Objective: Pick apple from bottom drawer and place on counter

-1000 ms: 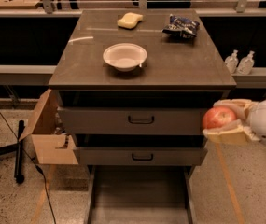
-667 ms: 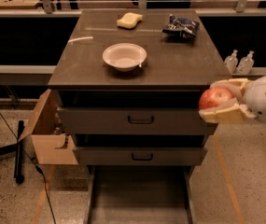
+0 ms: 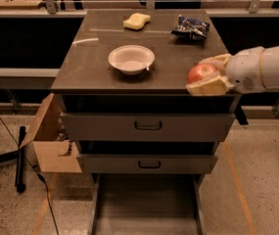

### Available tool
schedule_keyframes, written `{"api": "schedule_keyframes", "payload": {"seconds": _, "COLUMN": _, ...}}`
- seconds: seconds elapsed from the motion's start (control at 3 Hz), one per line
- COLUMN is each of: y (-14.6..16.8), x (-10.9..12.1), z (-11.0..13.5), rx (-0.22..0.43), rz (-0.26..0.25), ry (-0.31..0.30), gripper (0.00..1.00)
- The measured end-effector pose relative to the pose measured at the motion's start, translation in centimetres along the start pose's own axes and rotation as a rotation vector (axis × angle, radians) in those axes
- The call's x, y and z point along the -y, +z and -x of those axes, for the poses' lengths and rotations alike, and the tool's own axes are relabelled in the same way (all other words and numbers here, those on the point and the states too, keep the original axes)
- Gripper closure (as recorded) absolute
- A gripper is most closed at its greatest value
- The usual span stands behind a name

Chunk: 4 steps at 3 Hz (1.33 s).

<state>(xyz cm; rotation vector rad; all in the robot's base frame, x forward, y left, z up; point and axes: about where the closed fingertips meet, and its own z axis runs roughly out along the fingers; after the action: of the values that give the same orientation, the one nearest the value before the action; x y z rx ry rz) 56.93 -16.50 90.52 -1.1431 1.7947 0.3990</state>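
— What can't you make out from your end?

— My arm [image 3: 268,67] runs off the right edge of the frame, so I only see its white, rounded last section. The tool [image 3: 197,75] sits at right centre, clamped on the apple [image 3: 202,71]. One pale finger [image 3: 215,60] lies over the top and the other [image 3: 207,87] underneath, and together they hide the apple's lower side. It's at the front right corner of the worktop [image 3: 90,62], but I can't tell whether it touches the surface or hangs just above it. The bottom drawer [image 3: 146,204] is pulled out at lower centre and cut off by the bottom edge, so I only get its bare floor and thin side walls.

— And the materials?

— The apple is round and red with a yellowish patch. The worktop is a dark grey-brown slab, glossy, with a streak of glare on its left. On it are a round white bowl [image 3: 131,58] in the middle, a pale yellow sponge [image 3: 136,21] at the back, and a crinkled dark snack bag [image 3: 190,27] at upper right with print I can't read. Below it are two grey drawers [image 3: 148,126] with black loop handles.

— The room?

— There's a speckled floor [image 3: 261,190], an open cardboard box [image 3: 51,141] against the cabinet's left side, and a black bar [image 3: 20,155] at far left.
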Motion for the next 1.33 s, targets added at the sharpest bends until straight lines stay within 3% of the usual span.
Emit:
{"api": "schedule_keyframes", "payload": {"seconds": 0.67, "y": 5.2, "x": 7.0, "z": 3.3, "rx": 0.025, "rz": -0.074, "ry": -0.02, "gripper": 1.0}}
{"api": "schedule_keyframes", "payload": {"seconds": 1.0, "y": 6.8, "x": 10.2, "z": 3.1, "rx": 0.014, "rz": -0.112, "ry": -0.023, "gripper": 1.0}}
{"api": "schedule_keyframes", "payload": {"seconds": 1.33, "y": 7.1, "x": 12.0, "z": 2.5, "rx": 0.012, "rz": -0.141, "ry": -0.023, "gripper": 1.0}}
